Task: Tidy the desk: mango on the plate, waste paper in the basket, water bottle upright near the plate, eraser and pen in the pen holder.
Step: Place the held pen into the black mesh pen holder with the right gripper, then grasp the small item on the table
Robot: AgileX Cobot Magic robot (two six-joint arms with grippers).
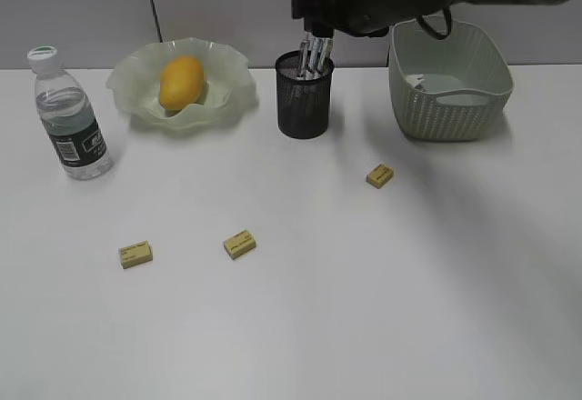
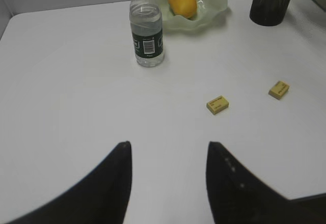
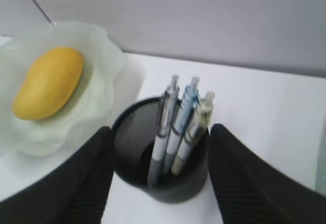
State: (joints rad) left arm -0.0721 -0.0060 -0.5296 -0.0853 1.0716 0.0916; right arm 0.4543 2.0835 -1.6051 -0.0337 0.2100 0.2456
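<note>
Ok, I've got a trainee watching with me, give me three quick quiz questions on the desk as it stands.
1. True or false: the mango lies on the plate.
2. How many erasers lie loose on the desk? A) one B) two C) three
3. Fill in: the pens stand in the ___, between the right gripper fingers.

Key: 1 true. 2 C: eraser, eraser, eraser. 3 pen holder.

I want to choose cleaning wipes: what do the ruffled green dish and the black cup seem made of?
The pale green ruffled dish looks like translucent glossy plastic or glass; light shows through it. The black cylindrical cup looks like matte wire mesh, probably metal, with see-through walls.
</note>
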